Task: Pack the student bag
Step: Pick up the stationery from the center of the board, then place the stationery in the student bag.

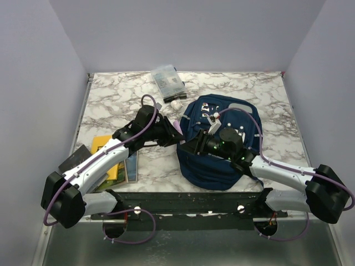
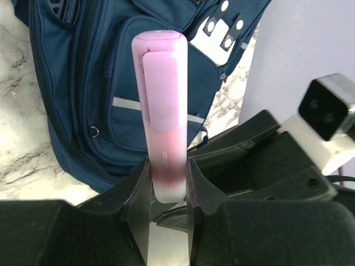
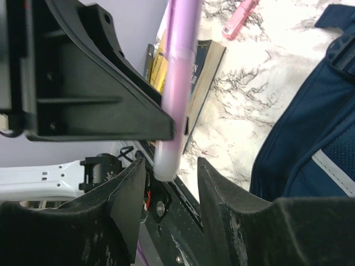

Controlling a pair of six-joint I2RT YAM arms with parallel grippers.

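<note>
The student bag [image 1: 222, 158] is a navy backpack lying at the middle right of the table; it also fills the top left of the left wrist view [image 2: 83, 83] and the right edge of the right wrist view [image 3: 310, 138]. My left gripper [image 1: 168, 133] [image 2: 169, 166] is shut on the lower end of a lilac tube [image 2: 163, 100], held just left of the bag. My right gripper [image 1: 189, 145] [image 3: 172, 166] is open. The tube's rounded end [image 3: 166, 158] hangs between its fingers, close to the left one, with a gap on the right.
A clear plastic pouch [image 1: 167, 82] and a small white object [image 1: 176, 103] lie at the back. Yellow and dark books [image 1: 113, 163] [image 3: 202, 61] lie at the left front. A pink object [image 3: 241, 16] lies on the marble. The right arm's camera [image 2: 327, 111] is close to my left gripper.
</note>
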